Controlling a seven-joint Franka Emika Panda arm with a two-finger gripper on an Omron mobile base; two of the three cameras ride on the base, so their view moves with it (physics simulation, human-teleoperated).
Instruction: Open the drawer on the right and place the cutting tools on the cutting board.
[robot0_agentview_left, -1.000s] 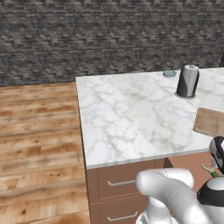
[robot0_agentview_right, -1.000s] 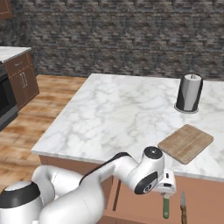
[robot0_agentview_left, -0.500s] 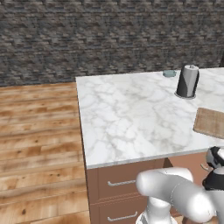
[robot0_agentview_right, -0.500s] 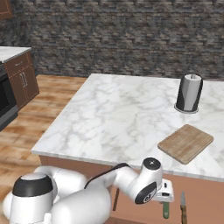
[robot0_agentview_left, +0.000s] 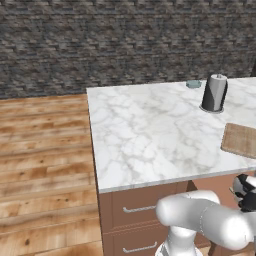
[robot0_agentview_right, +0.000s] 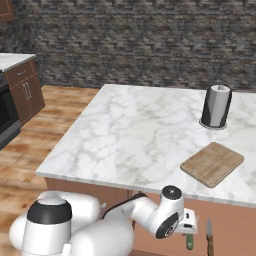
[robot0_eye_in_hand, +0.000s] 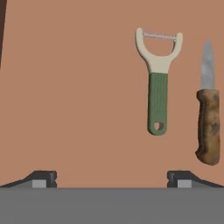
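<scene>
Drawer: I have the drawer (robot0_eye_in_hand: 78, 87) pulled out below the right end of the surface (robot0_agentview_right: 135, 135), its plain brown floor under my hand camera.

Tools: the peeler (robot0_eye_in_hand: 158, 83) lies flat on the drawer floor, green handle toward my fingertips, Y-shaped head away; the knife (robot0_eye_in_hand: 208, 105) lies just beside it and parallel, apart from it, brown handle near, blade pointing away. From the right base view I see both again, the peeler (robot0_agentview_right: 189, 242) and the knife (robot0_agentview_right: 209, 237), low beyond the hand.

Jaws: the gripper (robot0_eye_in_hand: 111, 177) hangs over the drawer with its jaws spread as wide as they go and nothing between them (both tools sit off to one side of my centre line, not under it).

Board: the cutting board (robot0_agentview_right: 212, 163) waits bare on the surface, near the tall grey cylinder (robot0_agentview_right: 216, 106) but apart from it.

Step in hand: as I judge it, the opening is done and the first pick is being lined up, neither tool yet on the board.

Next move: I would shift sideways until the peeler's handle sits between the fingertips, jaws across its narrow width, then descend and close.
</scene>
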